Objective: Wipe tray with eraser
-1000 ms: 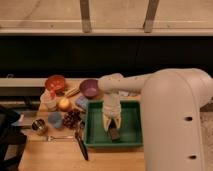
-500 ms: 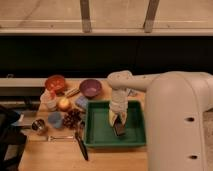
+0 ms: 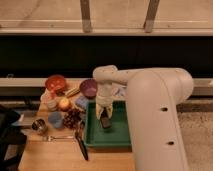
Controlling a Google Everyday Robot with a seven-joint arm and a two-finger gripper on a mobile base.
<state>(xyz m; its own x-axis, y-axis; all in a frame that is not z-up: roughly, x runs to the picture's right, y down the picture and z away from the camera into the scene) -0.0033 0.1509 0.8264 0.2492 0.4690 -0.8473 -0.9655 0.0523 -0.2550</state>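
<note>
The green tray [image 3: 117,140] lies on the wooden table, right of centre. My gripper [image 3: 104,116] reaches down from the white arm over the tray's left half. Its fingers are shut on the eraser [image 3: 105,122], a small dark block pressed against the tray floor a little left of its middle. The arm's large white body covers the tray's right side.
Left of the tray are a red bowl [image 3: 56,82], a purple bowl [image 3: 88,88], a blue-grey sponge [image 3: 81,102], an apple [image 3: 64,104], grapes [image 3: 72,119], a blue cup [image 3: 55,119] and a metal cup [image 3: 39,126]. A fork [image 3: 57,137] and a black-handled knife [image 3: 81,145] lie near the front.
My gripper and the eraser have slid left across the tray floor and slightly toward the far rim. The tray and other items have stayed put.
</note>
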